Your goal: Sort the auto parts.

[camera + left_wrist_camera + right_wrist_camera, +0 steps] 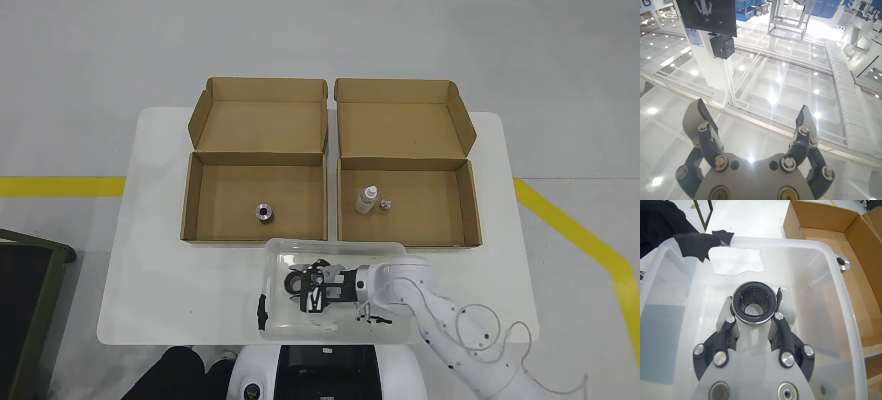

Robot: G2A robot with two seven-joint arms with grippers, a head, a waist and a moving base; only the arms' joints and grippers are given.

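Well, beyond the bin (829, 251) sit 2 cardboard boxes (225, 205). Inside the bin, my right gripper (754, 299) pinches the bearing (754, 295), its bore facing my wrist. My left gripper (753, 117), spread, points up, away from the bin.

We see bright, even light on the white table (150, 260), shadows faint; ceiling lamps (779, 79) flare into starbursts, and straight beams (761, 116) bow with lens distortion.

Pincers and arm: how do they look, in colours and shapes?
The left pincer and right pincer match: grey metal plate, black curved links with silver bolts, pale fingers with black ridged pads. The right arm is white and rounded.
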